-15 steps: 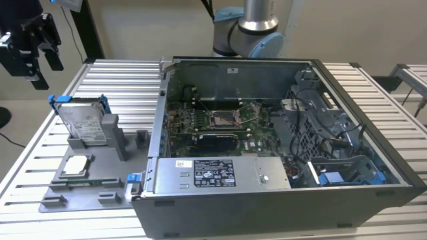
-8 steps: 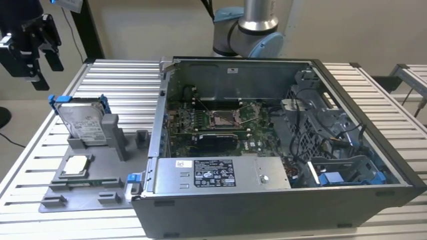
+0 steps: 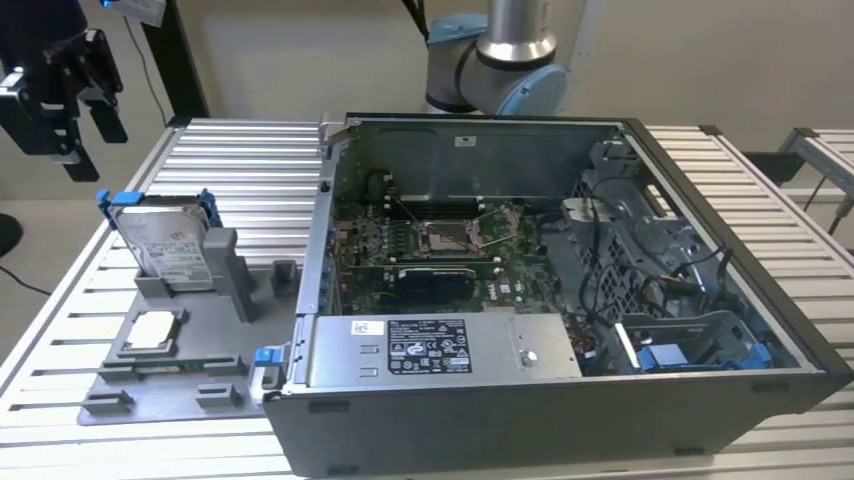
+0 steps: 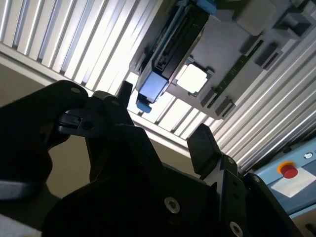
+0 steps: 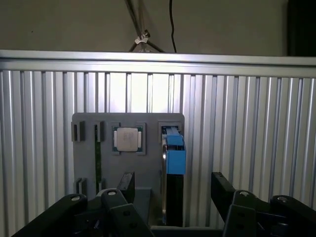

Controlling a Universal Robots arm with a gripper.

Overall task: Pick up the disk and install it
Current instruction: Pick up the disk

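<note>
The disk (image 3: 167,245) stands upright in a slot of the grey holder plate (image 3: 174,385) at the exterior view's left, silver with a white label and a blue bracket around it. My black gripper (image 3: 96,150) hangs in the air above and to the left of it, open and holding nothing. In both wrist views the disk shows edge-on, with its blue bracket end (image 5: 174,154) (image 4: 150,89) lying between and beyond my spread fingers. The gripper (image 5: 175,190) (image 4: 163,118) touches nothing.
An open computer case (image 3: 561,140) fills the table's middle, with its mainboard, a silver box with a black label (image 3: 441,345) and a blue-trimmed bay (image 3: 681,355). A small square silver chip (image 3: 151,330) (image 5: 128,138) lies on the holder plate. A red button (image 4: 289,170) sits off the table.
</note>
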